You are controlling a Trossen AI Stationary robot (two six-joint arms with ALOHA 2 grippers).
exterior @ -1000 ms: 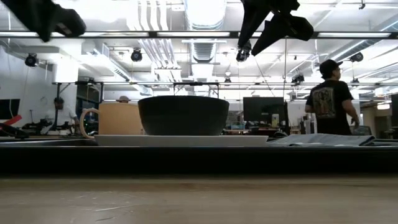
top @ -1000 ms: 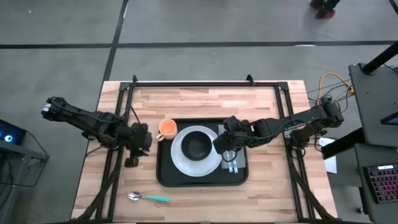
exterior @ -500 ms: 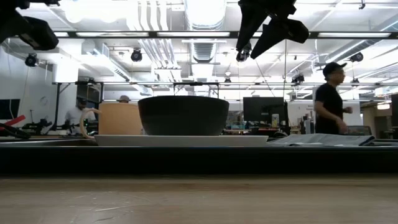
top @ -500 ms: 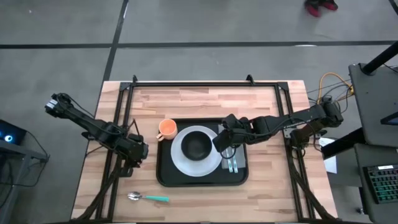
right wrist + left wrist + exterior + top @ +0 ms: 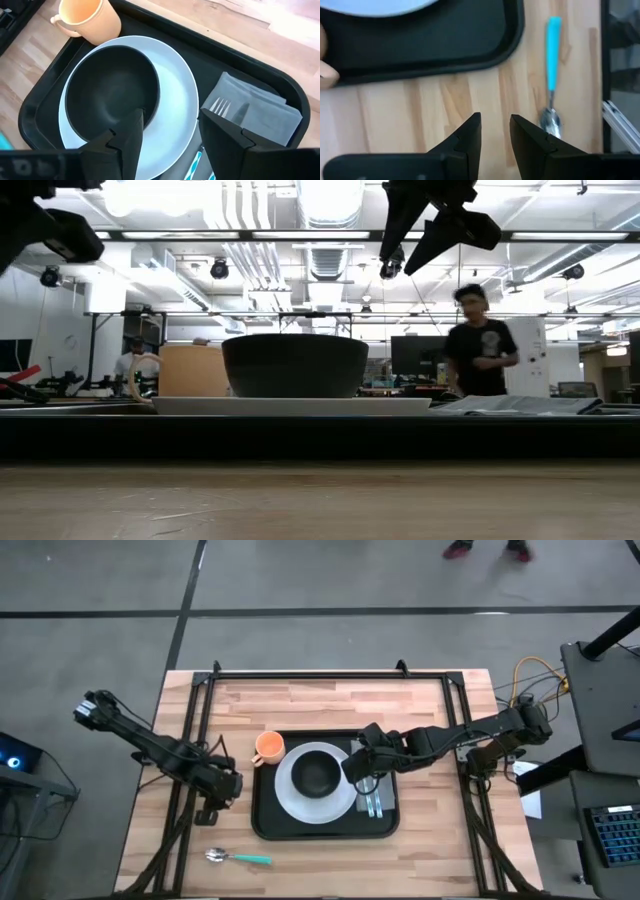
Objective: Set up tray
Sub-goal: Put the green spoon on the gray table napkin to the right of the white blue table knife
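Observation:
The black tray lies in the middle of the table. On it stand a white plate bearing a black bowl, an orange cup at its far left corner, and a grey napkin with a fork on top. A teal-handled spoon lies on the wood near the front edge. My left gripper hangs open over bare wood left of the tray, short of the spoon. My right gripper hangs open high above the plate's right side.
Black frame rails run along the table's left, right and far sides. Bare wood lies between the tray and the front edge around the spoon. A person walks in the room behind the table.
My left gripper has gone from beside the tray's left side toward the table's near edge and sunk lower, ending closer to the spoon. The right arm has kept still. The person in the background has walked leftward.

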